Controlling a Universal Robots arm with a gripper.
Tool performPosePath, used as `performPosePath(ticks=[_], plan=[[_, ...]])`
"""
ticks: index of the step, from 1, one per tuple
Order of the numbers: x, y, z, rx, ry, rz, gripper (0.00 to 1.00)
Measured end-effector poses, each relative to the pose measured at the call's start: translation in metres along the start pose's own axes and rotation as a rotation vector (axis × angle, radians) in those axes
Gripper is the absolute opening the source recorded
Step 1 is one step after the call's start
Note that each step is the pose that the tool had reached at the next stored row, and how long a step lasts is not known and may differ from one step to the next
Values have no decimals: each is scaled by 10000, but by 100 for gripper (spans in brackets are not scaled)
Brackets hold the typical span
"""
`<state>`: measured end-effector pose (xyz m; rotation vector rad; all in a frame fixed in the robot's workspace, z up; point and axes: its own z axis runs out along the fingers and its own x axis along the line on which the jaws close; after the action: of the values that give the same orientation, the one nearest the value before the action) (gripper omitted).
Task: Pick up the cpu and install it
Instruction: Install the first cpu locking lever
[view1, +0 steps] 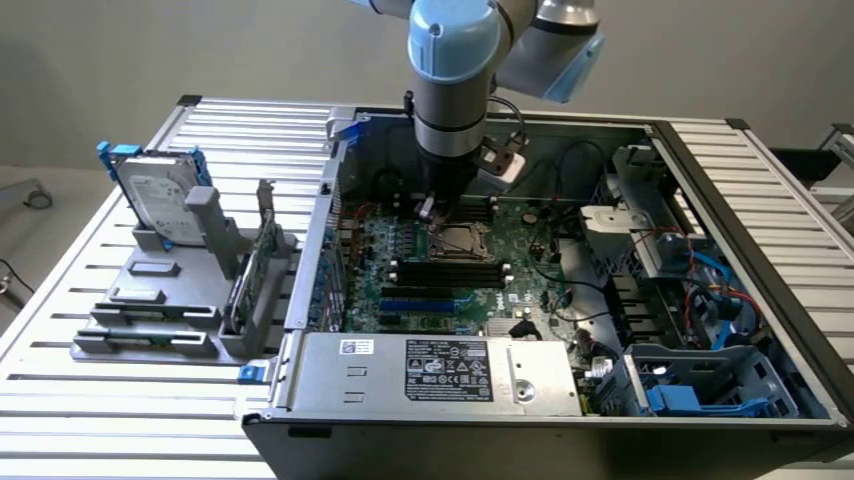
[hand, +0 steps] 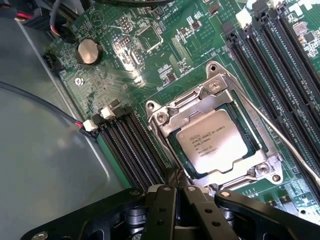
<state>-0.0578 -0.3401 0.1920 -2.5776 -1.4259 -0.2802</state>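
— Black fingers (hand: 172, 210) are closest to the wrist camera, yes? How do the jaws stand?

— They are pressed together, with no gap between them, and they hold nothing. The gripper (hand: 175, 192) hangs just at the edge of the socket (hand: 272, 150), near one corner of its metal frame.

— And the cpu?

— The cpu (hand: 212, 146) already lies flat inside the socket, with the silver top up (some printed text is on it, too small to read). The frame sits around it on all sides. A thin metal lever (hand: 285, 140) runs along one side of the socket, slightly apart from the frame.

— What is around the socket?

— Black memory slots (hand: 132, 150) on one side, and more of them on the opposite side. Farther on the green motherboard (hand: 165, 65) I see a round coin battery (hand: 88, 51). One wire (hand: 40, 102) with a small red and white plug crosses the grey case wall next to the slots.

— And from the exterior view?

— The arm (view1: 451, 90) comes straight down into the open computer case (view1: 747, 230), and the gripper (view1: 430, 208) is just above the socket (view1: 454, 238). A power supply (view1: 447, 372) fills the near edge of the case. To the exterior view's left, on the ribbed table (view1: 80, 290), a grey rack (view1: 160, 310) holds a hard drive (view1: 158, 200) with blue bracket, standing upright, right beside the case.
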Motion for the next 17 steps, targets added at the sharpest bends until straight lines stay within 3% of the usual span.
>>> performPosePath(ticks=[17], plan=[[68,107,12,-13,-18,1,11]])
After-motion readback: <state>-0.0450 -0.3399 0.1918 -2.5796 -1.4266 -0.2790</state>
